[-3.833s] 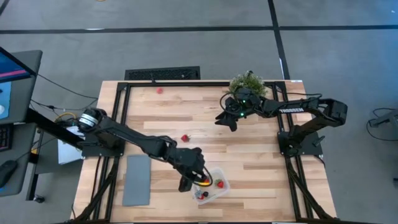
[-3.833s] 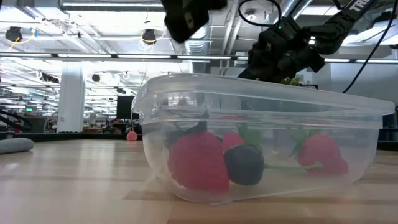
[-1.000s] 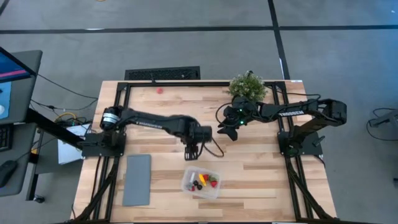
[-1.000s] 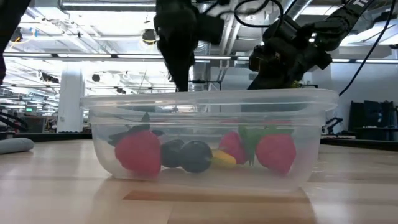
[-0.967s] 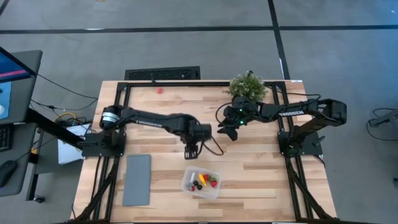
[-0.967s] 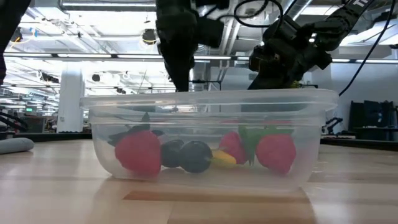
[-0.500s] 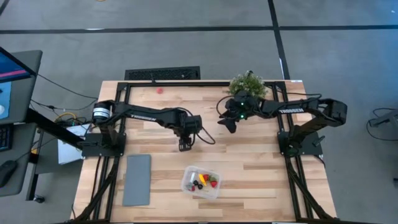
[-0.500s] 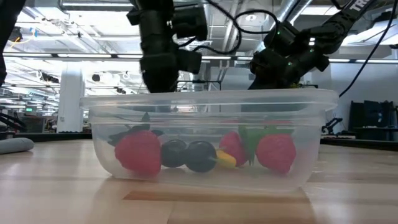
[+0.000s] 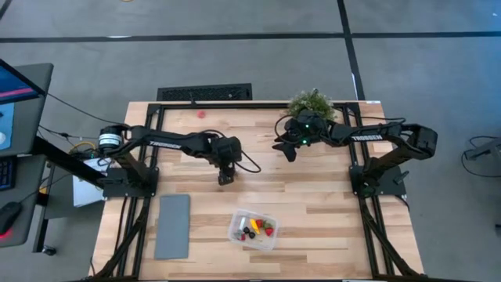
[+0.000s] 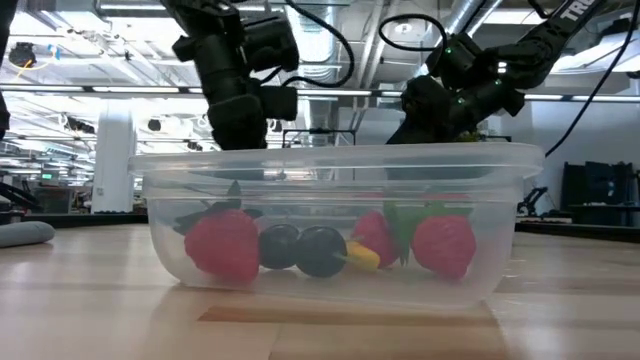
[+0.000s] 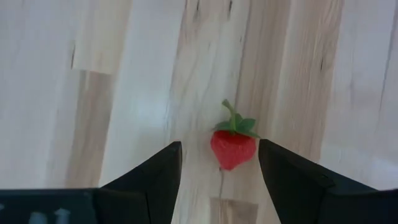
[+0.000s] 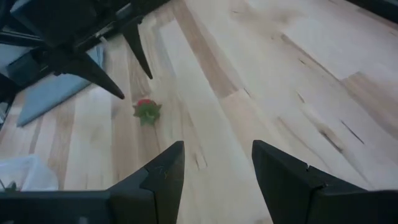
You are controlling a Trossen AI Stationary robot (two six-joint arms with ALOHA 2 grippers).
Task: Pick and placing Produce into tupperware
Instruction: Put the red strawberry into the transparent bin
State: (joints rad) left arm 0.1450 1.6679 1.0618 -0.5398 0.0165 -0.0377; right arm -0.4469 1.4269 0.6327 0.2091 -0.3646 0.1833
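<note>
The clear tupperware (image 9: 252, 229) sits near the table's near edge. In the low view it (image 10: 335, 165) holds red strawberries (image 10: 222, 247), two black berries (image 10: 320, 250) and a yellow piece (image 10: 362, 256). One more red strawberry (image 11: 233, 147) with a green cap lies on the bare wood, also visible as the strawberry (image 12: 147, 110) in the right wrist view. My left gripper (image 9: 225, 178) hangs open over it, and its fingers (image 11: 163, 168) stand on either side without touching. My right gripper (image 9: 286, 153) is open and waits by the potted plant.
A flat grey slab (image 9: 172, 225) lies near the table's near-left corner. A leafy potted plant (image 9: 311, 103) stands at the far edge, and a pale pink spot (image 9: 201, 113) marks the wood far left. Black frame rails (image 9: 153, 125) run along both sides.
My left gripper has moved away from the tupperware toward the far edge and slightly toward the table's left, stopping over the lone strawberry. My right gripper has drawn back a little toward the far edge. The tupperware has shifted a little to the left and turned, and its contents have shifted.
</note>
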